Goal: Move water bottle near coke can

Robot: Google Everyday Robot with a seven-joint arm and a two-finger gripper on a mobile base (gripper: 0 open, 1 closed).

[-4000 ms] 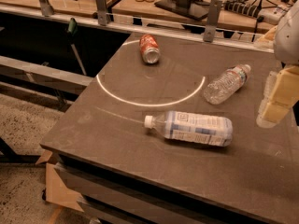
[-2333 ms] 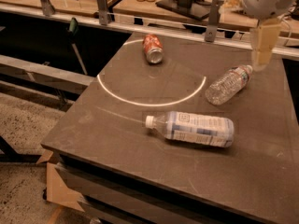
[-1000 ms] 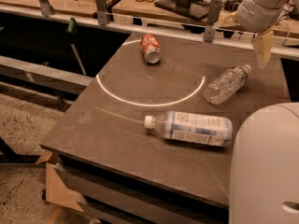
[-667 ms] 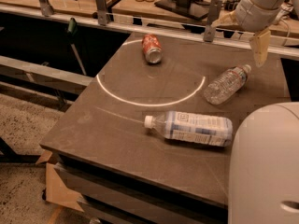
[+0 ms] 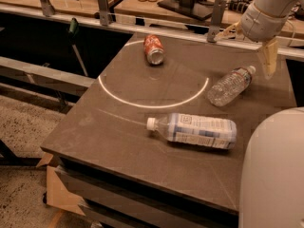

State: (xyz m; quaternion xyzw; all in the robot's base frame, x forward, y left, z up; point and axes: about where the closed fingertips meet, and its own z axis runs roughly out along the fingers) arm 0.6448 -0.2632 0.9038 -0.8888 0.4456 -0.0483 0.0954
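The water bottle point(image 5: 229, 86) lies on its side at the right of the dark table point(image 5: 118, 127), white cap pointing to the back right. The coke can point(image 5: 153, 49) lies on its side at the back middle, just inside the white circle line, silver end toward me. My gripper point(image 5: 268, 60) hangs at the back right, just above and to the right of the water bottle's cap, apart from it and holding nothing I can see. The can is well to the left of the bottle.
A larger bottle with a blue-and-white label point(image 5: 194, 129) lies on its side in front of the water bottle. A white arm segment point(image 5: 273, 170) fills the lower right corner. A metal rail point(image 5: 156, 27) with posts runs along the table's back edge. Floor drops off at left.
The gripper came down from the table's right side to the back right, above the water bottle's cap. A white arm segment came into view at lower right. Bottles and can have not moved.
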